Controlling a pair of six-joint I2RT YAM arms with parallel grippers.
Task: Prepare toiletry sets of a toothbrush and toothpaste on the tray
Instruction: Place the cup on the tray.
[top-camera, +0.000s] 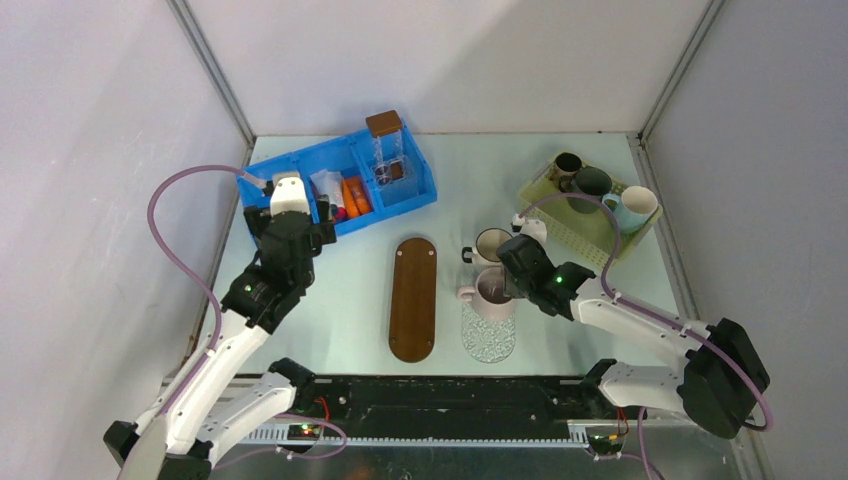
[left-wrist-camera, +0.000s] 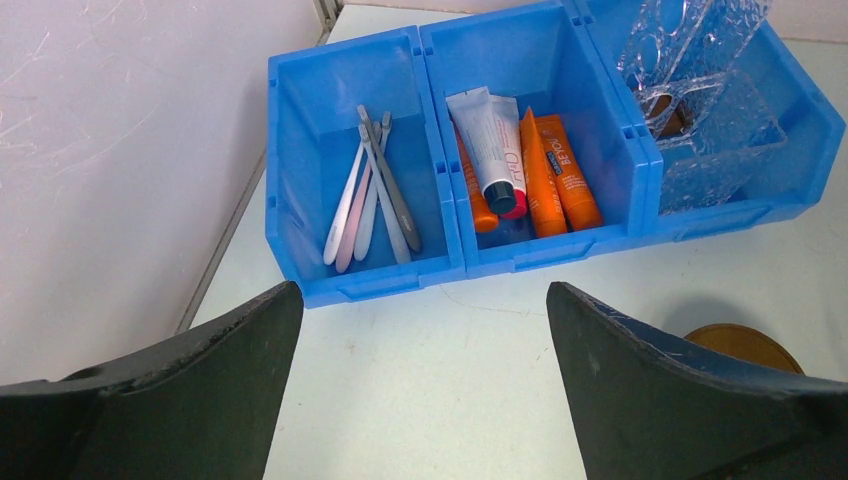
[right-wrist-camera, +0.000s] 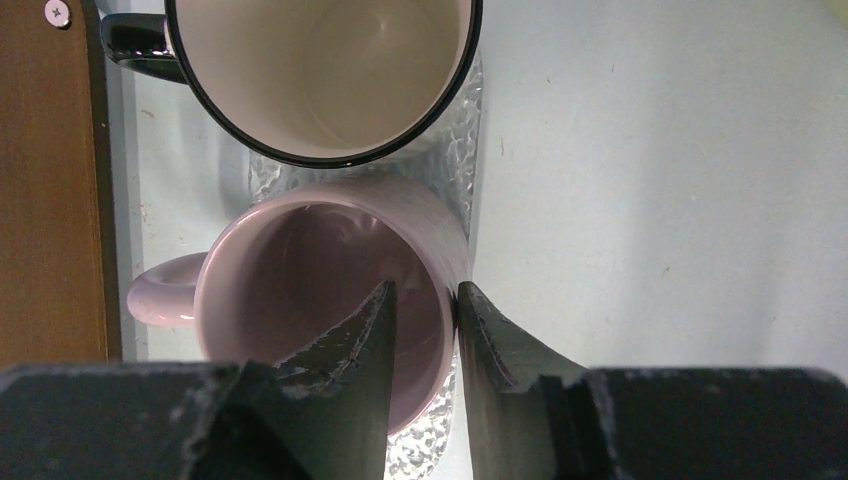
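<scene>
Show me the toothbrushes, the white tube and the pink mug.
toothbrushes (left-wrist-camera: 389, 180): left wrist view, on a grey handle's middle.
white tube (left-wrist-camera: 483, 135): left wrist view, on its body.
pink mug (right-wrist-camera: 300, 270): right wrist view, on its inside.

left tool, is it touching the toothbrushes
Apart. The left wrist view shows the open left tool over bare table, short of the bin where the toothbrushes lie.
</scene>
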